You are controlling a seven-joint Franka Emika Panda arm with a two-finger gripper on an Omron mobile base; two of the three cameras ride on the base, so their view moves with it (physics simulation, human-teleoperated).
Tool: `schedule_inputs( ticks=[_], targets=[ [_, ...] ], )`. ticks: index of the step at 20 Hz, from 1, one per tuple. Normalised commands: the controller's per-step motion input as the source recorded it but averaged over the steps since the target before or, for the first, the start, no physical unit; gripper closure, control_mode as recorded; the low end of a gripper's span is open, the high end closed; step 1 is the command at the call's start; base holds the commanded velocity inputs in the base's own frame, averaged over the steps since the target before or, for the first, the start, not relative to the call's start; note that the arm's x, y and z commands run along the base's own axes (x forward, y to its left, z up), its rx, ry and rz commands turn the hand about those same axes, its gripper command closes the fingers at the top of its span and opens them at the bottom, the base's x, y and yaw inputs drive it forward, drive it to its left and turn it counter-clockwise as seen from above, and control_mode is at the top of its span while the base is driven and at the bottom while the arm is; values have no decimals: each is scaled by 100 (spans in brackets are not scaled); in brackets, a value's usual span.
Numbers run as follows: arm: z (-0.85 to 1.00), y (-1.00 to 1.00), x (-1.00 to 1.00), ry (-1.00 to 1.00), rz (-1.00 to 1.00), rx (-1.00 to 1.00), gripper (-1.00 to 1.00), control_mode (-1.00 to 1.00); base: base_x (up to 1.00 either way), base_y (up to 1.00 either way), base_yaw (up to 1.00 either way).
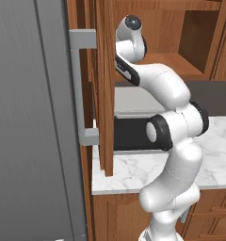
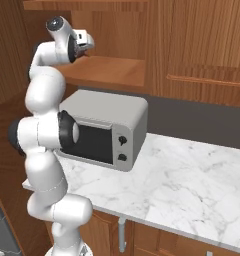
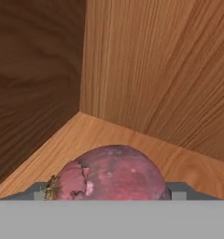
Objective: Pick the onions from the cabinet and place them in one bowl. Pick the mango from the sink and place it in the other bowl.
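Hand view: reddish-purple onion [image 3: 111,173] on cabinet [image 3: 146,70] shelf near inside corner, sitting between gripper [image 3: 111,192] fingertips [image 3: 178,190] (one each side). Jaws look closed on onion. Base views: arm reaching into open cabinet above microwave [image 2: 104,127].

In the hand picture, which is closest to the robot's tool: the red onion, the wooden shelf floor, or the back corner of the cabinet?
1. Reddish-purple round onion, right between the tool's tips.
2. Light wooden shelf floor, just beyond the onion.
3. Back corner of the cabinet, farthest, upper left.
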Motion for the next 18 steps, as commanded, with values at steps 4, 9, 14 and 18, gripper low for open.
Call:
schedule_inputs(
  ticks=[4,9,14,18],
  targets=[
    [0,-29,-58,-14,-15,0,100,-100,0,0,0],
    [0,-30,-64,-9,-16,0,100,-100,0,0,0],
    [2,-30,-66,-7,-16,0,100,-100,0,0,0],
    [12,-30,-65,-4,-17,2,100,-100,0,0,0]
  ],
)
